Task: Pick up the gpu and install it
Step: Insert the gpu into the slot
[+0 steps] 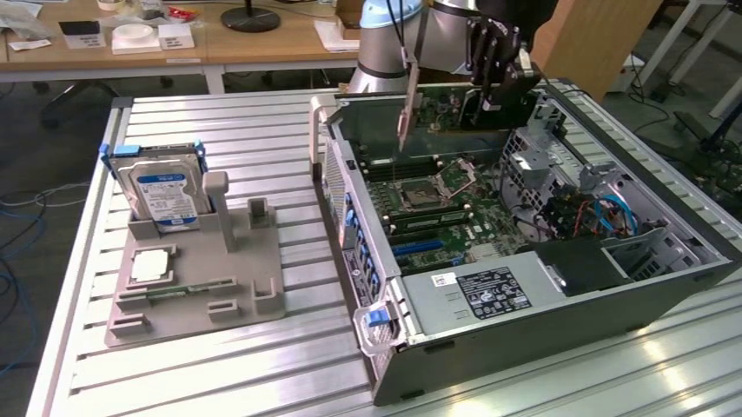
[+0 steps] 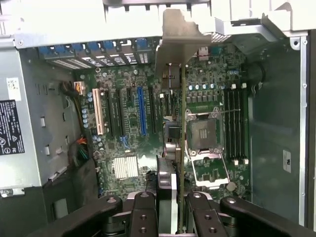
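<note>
- The gripper (image 1: 501, 91) sits at the upper middle of the exterior view, above the far end of the open computer case (image 1: 649, 287).
- Its jaws are clamped on the gpu (image 1: 407, 109), which hangs upright and clear of the board, its brownish edge pointing down into the case.
- In the wrist view the gripper (image 2: 170, 217) has a black finger on each side of the gpu (image 2: 181, 123). The card is seen edge-on as a thin line over the motherboard (image 2: 128, 118), its metal bracket (image 2: 178, 34) at the far end near the case's rear wall.
- From that view the card lines up between the expansion slots, one of them blue (image 2: 140, 111), and the cpu socket (image 2: 203, 131).
- The case lies on its side on the slatted metal desk (image 1: 232, 365), its power supply (image 1: 487, 291) at the lower middle of the exterior view.
- At the exterior view's left, a grey holder (image 1: 221, 287) stands on the desk.
- A silver hard drive (image 1: 162, 195) stands upright in the holder, and a small square chip (image 1: 151, 265) lies flat on it.
</note>
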{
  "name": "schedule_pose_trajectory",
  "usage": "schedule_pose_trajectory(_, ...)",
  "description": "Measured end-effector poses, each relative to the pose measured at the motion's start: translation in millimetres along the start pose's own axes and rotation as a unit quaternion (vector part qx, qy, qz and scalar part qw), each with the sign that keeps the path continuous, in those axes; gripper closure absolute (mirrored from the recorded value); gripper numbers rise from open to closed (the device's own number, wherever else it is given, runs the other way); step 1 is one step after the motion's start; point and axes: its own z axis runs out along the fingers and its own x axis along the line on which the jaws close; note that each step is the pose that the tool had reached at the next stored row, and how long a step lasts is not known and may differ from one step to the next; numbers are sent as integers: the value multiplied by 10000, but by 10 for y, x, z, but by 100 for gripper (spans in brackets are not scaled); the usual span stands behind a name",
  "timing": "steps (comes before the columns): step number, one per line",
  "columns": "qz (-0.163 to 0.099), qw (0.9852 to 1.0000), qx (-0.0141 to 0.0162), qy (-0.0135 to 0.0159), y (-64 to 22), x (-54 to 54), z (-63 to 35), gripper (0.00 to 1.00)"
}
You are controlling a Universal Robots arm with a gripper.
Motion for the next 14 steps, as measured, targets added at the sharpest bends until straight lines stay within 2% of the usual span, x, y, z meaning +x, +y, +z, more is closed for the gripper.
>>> schedule_pose_trajectory(14,-5,10000,0,-1,-1,0,1,72)
